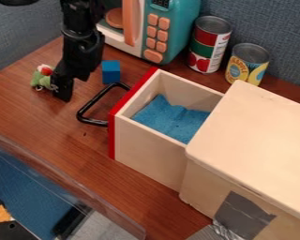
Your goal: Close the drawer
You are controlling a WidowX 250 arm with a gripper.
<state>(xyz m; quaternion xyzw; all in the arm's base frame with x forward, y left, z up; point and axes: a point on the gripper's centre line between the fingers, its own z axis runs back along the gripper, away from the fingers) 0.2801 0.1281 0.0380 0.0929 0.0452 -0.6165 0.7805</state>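
While the drawer stands pulled out of its pale wooden cabinet, the black gripper hangs low over the brown table, on the far side of the drawer's black handle from the red front panel. Gripper opening: cannot be determined from this angle. Nothing is held.

The drawer points toward the left of the view, open at the top, with a crumpled blue cloth lying inside. Its handle is fixed to the red panel and projects toward the gripper's side, the two apart. A patch of grey tape is noted on the cabinet's near side, low down.

A blue block sits near the handle's upper end. Just beside the gripper is a small green toy with a red and white part; contact between them is unclear. Behind the drawer stand a teal toy microwave and two upright cans, one red and green, one yellow.
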